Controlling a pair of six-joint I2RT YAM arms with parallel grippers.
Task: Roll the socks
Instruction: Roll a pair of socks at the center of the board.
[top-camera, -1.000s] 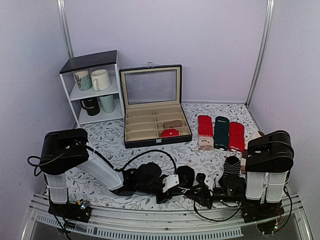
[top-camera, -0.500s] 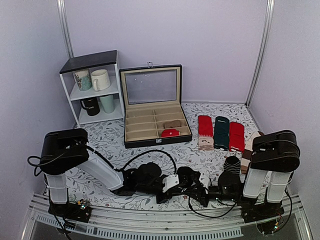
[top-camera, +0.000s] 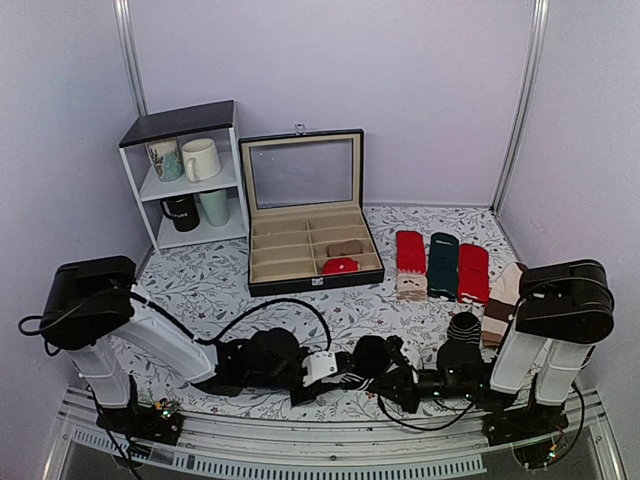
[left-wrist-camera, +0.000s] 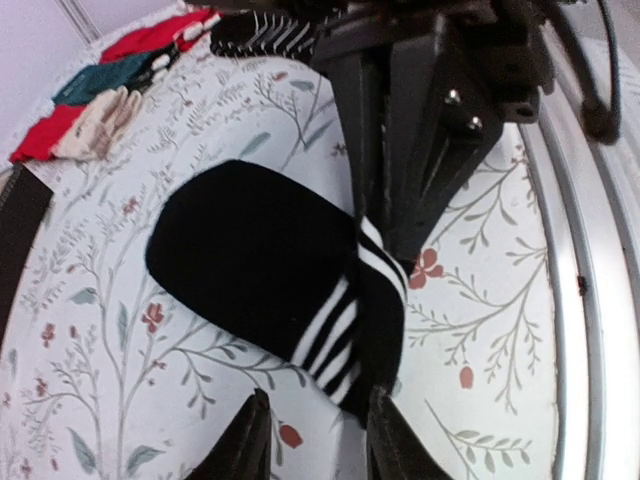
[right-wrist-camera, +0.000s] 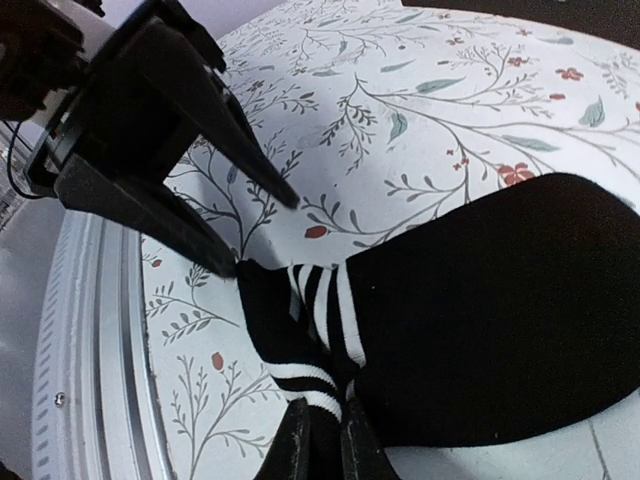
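1. Top external view: the left fingers (top-camera: 330, 372) have drawn back leftward from the socks (top-camera: 372, 352). Meanwhile the right fingers (top-camera: 398, 378) have stayed in place.
2. In the left wrist view we see the left fingers (left-wrist-camera: 315, 440) spread. The corner of the banded cuff lies loose between them, and they grip nothing.
3. In the right wrist view the right fingers (right-wrist-camera: 322, 445) are pressed together, pinching the cuff by its white bands.
4. We judge that the cuff end has passed to the right arm. The socks (left-wrist-camera: 250, 260) lie near the front rail (top-camera: 330, 462), and no roll shows yet.
5. The tabletop (top-camera: 210, 285) is covered by a white cloth printed with leaves and red flowers.
6. Behind stand a white shelf (top-camera: 190, 170) of mugs and an open black box (top-camera: 305, 205). To the right lie red and green socks (top-camera: 440, 265) and a striped sock (top-camera: 462, 332). The walls (top-camera: 420, 90) are lilac.
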